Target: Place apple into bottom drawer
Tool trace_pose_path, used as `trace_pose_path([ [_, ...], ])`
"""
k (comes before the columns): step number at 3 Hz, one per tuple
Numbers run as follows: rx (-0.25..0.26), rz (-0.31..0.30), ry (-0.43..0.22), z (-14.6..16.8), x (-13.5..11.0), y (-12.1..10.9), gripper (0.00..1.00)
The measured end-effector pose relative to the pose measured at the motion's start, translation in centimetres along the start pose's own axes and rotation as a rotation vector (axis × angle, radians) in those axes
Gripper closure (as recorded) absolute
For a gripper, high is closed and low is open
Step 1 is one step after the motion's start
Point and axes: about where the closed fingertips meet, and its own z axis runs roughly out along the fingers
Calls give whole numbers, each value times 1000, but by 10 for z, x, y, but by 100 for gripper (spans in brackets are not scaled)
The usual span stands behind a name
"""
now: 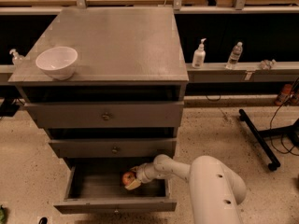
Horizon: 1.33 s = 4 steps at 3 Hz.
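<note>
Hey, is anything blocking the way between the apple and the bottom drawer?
Nothing visible. The bottom drawer is pulled open, and the gripper is inside it, right at the apple.
</note>
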Motion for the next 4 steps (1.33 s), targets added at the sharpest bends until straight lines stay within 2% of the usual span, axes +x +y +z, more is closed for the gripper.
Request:
trace_pose_path([
  [2, -7, 0, -1, 4, 0, 4, 9],
  [3, -11, 1, -1, 5, -1, 6, 0],
  [4, -11, 1, -1, 5, -1, 6, 0],
])
